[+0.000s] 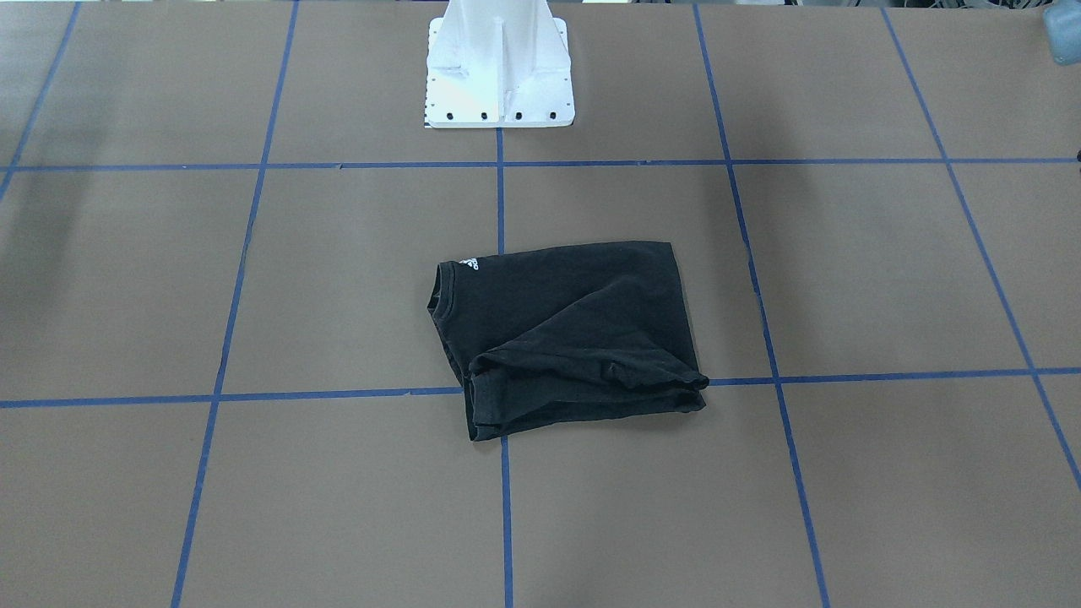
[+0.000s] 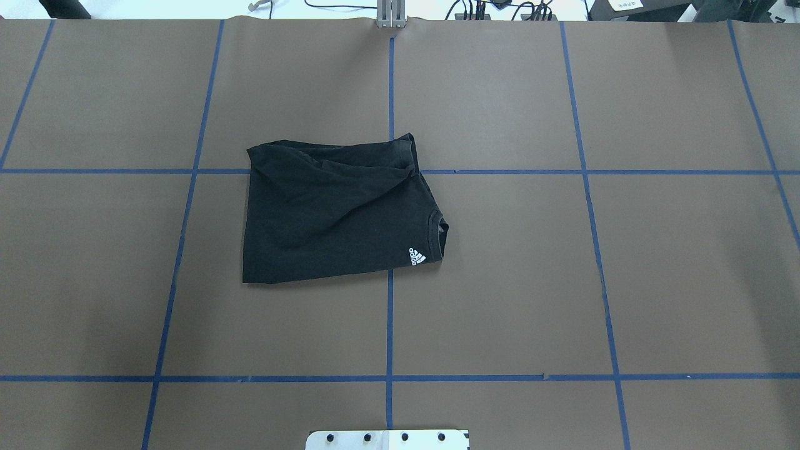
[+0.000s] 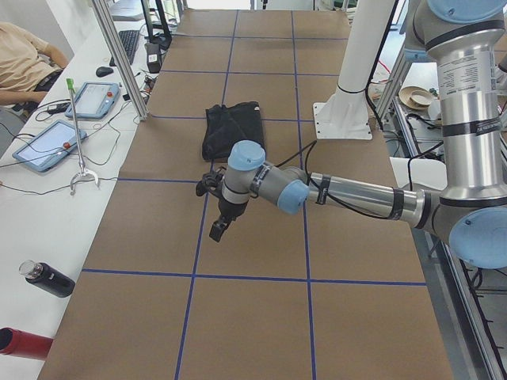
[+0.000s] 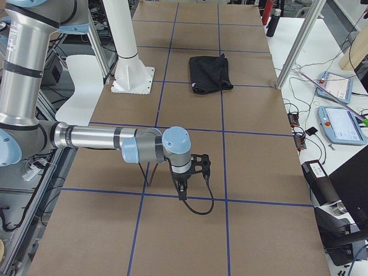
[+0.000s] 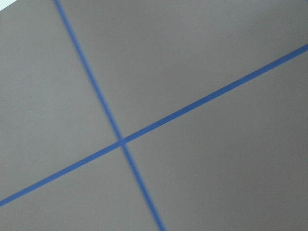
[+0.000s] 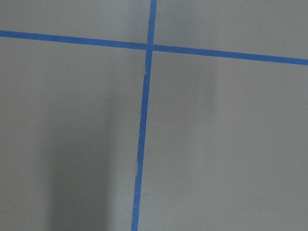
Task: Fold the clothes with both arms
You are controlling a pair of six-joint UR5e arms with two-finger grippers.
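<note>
The black T-shirt (image 2: 337,212) lies folded into a rough rectangle mid-table (image 2: 656,281), across the centre blue tape line (image 2: 389,325) and mostly on the robot's left half. Its long axis runs across the table, with the collar and white neck mark (image 2: 417,257) toward the robot's right.

The arms appear only in the side views, save for a bit of the left arm at the front view's top right corner. The left arm (image 3: 356,194) reaches out low, and the left gripper (image 3: 216,230) points down over bare table, well apart from the shirt. The right arm (image 4: 92,138) and right gripper (image 4: 182,194) are posed likewise. I cannot tell whether either gripper's fingers are spread or together.

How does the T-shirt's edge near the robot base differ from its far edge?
The near edge lies straight and flat; the far edge is wrinkled and bunched. The near edge ends by the white neck mark; the far edge shows no mark. Both are black and rest on the table.
</note>
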